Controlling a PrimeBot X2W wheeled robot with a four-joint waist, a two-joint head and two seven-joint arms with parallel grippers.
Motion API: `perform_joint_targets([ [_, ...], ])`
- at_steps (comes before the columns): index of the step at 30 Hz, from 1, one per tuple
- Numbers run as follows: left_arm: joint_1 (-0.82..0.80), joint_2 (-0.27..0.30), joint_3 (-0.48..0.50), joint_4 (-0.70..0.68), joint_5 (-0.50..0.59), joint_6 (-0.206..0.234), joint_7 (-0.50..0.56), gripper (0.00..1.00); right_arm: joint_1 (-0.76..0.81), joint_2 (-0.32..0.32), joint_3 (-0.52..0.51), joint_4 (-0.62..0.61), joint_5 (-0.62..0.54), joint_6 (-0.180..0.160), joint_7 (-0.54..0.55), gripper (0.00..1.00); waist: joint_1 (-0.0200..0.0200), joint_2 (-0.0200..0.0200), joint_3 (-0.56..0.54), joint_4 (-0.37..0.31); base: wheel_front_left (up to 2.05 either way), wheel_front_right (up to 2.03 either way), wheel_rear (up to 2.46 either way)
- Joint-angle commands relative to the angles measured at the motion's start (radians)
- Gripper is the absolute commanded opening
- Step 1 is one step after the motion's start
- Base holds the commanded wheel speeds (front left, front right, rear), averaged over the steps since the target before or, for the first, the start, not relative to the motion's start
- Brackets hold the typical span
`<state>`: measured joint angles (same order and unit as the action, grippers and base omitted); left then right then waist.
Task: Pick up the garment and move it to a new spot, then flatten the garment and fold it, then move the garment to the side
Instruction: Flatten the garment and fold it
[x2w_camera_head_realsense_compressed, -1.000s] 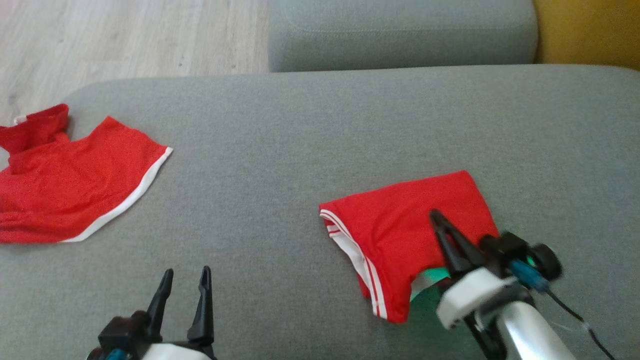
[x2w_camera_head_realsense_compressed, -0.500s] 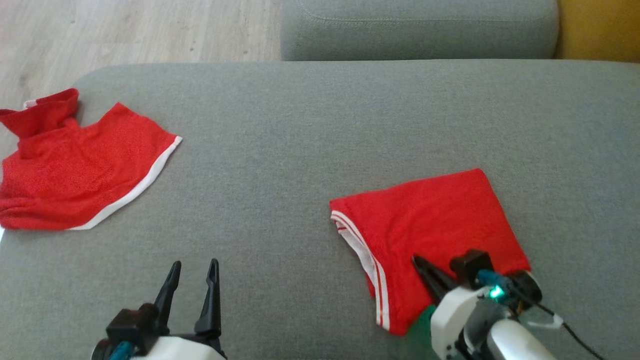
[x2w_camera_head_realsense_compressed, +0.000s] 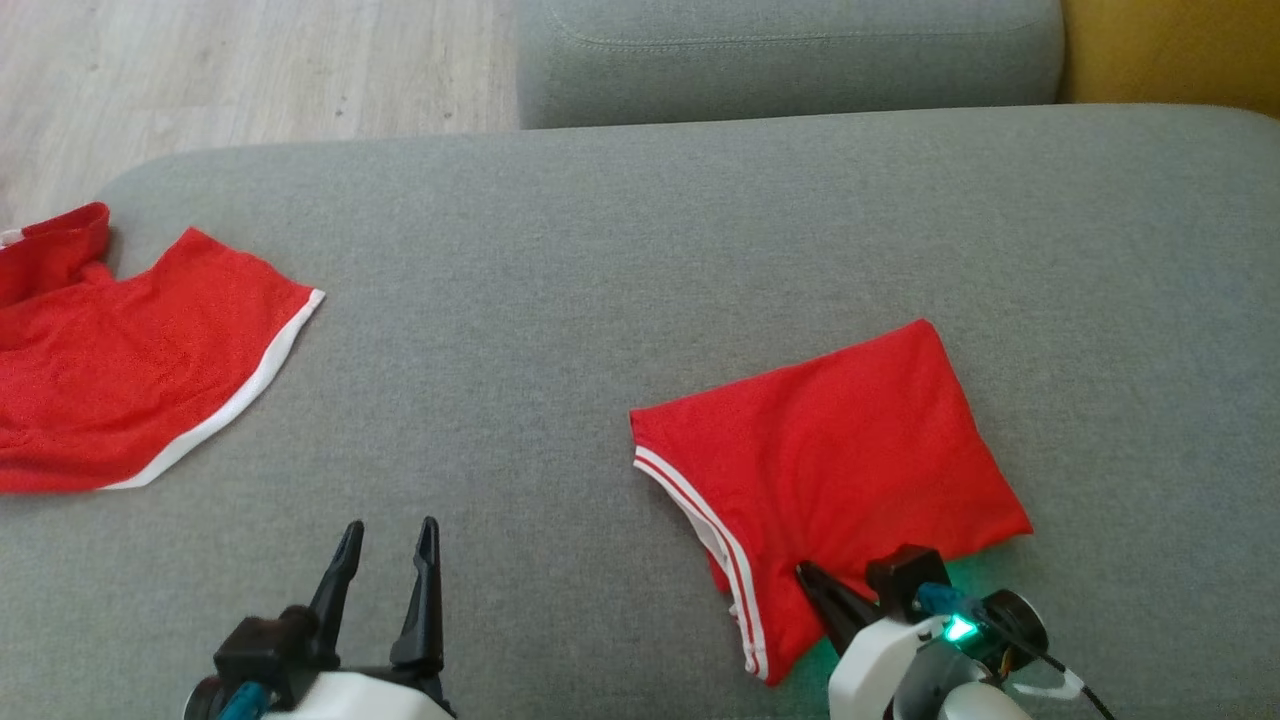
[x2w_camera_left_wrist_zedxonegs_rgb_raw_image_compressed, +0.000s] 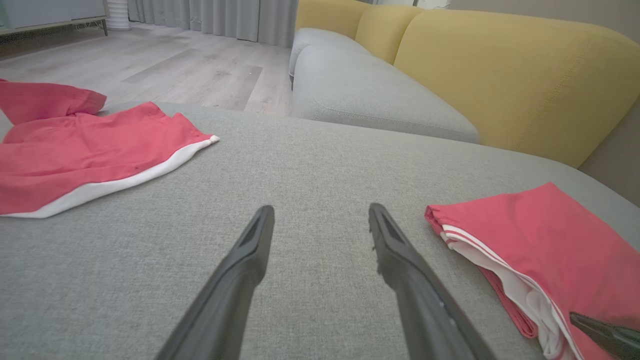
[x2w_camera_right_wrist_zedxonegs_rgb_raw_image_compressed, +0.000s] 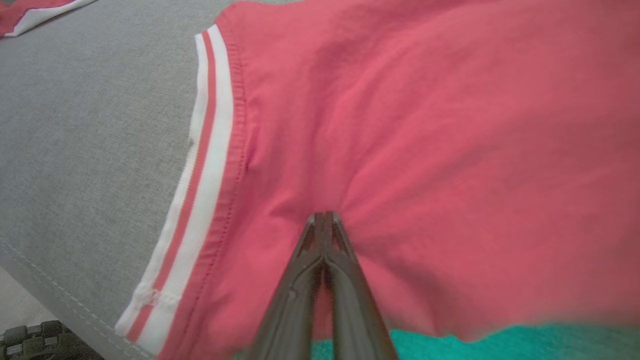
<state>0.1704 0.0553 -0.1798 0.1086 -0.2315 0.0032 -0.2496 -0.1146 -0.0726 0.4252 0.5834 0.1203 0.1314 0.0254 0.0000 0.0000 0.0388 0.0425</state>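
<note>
Grey sofa seat (x2w_camera_head_realsense_compressed: 600, 300) is filling the scene, with wood floor (x2w_camera_head_realsense_compressed: 250, 70) and a yellow backrest (x2w_camera_head_realsense_compressed: 1170, 50) behind it. Folded red garment (x2w_camera_head_realsense_compressed: 840, 440) with white stripes is lying flat on the seat's right side. Right gripper (x2w_camera_head_realsense_compressed: 805, 572) is reaching over the garment's near edge, fingers pressed together, tips touching the cloth where creases are meeting; a pinch can't be confirmed. Left gripper (x2w_camera_head_realsense_compressed: 390, 525) is hovering over bare cushion at the lower left, fingers spread apart, holding nothing. Second red garment (x2w_camera_head_realsense_compressed: 130, 370) with a white hem is lying spread at the seat's far left edge.
</note>
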Motion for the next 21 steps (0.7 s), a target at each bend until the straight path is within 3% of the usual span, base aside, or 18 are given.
perform_joint_targets([
  [1,-0.051,-0.005,0.032,-0.026,0.001,0.001,-0.012,1.0,-0.026,0.013,0.02,-0.006,-0.008,-0.001,-0.006,0.0,0.0,0.0,-0.001,-0.002,0.0,0.0,0.0],
  [10,-0.054,-0.005,0.022,-0.018,-0.002,0.0,-0.012,1.0,-0.085,0.022,0.012,0.028,0.03,-0.001,-0.067,0.0,0.0,0.0,-0.009,0.003,0.0,0.0,0.0],
  [20,-0.032,-0.005,0.047,-0.021,0.01,-0.006,-0.012,1.0,-0.07,0.022,-0.123,-0.084,0.043,-0.001,-0.182,0.0,0.0,0.0,-0.043,0.001,0.0,0.0,0.0],
  [21,-0.03,-0.005,0.05,-0.021,0.011,-0.007,-0.012,1.0,-0.061,0.022,-0.146,-0.108,0.04,-0.001,-0.191,0.09,0.0,0.0,-0.045,0.0,0.0,0.0,0.0],
])
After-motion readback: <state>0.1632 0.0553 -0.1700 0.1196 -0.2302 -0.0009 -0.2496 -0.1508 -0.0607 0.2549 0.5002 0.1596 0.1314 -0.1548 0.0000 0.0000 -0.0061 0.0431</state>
